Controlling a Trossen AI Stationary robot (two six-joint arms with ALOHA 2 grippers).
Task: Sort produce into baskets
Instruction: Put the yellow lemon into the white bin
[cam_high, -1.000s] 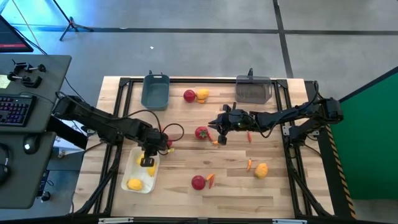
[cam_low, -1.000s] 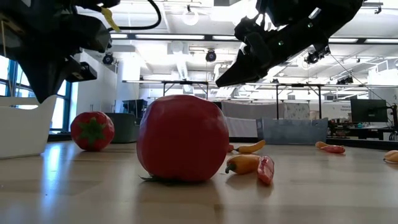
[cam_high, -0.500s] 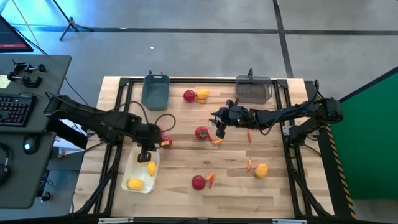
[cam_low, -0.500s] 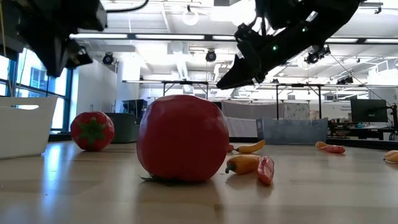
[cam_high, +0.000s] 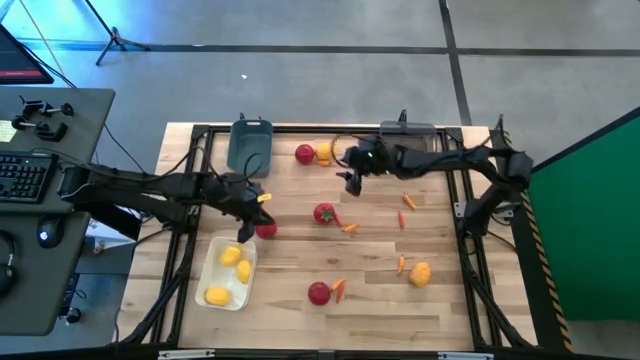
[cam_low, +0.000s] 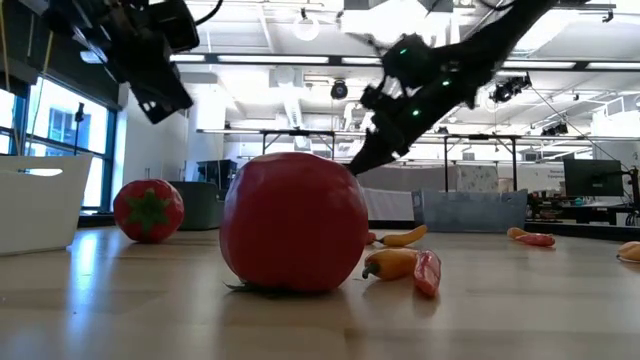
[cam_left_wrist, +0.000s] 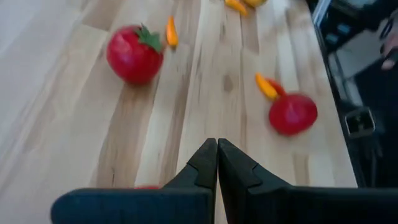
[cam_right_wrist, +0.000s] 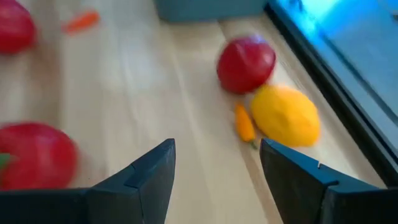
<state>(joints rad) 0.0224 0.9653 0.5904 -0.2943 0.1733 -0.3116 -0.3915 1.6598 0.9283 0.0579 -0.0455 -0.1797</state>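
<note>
Presently: right pincer, fingers spread, holding nothing, above the table near a tomato and lemon beside the blue-grey bin. Left pincer, fingers pressed together, empty, raised well above the table, just beyond the far right corner of the white tray holding three lemons. Smoky bin at far edge.

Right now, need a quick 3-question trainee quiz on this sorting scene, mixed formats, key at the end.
1. True or false: the left gripper has its fingers shut and holds nothing.
2. How many yellow lemons lie in the white tray? A) one B) three C) five
3. Fill in: the right gripper stands open, facing a red tomato, a lemon and a small orange ____.

Key: 1 true; 2 B; 3 pepper.
</note>
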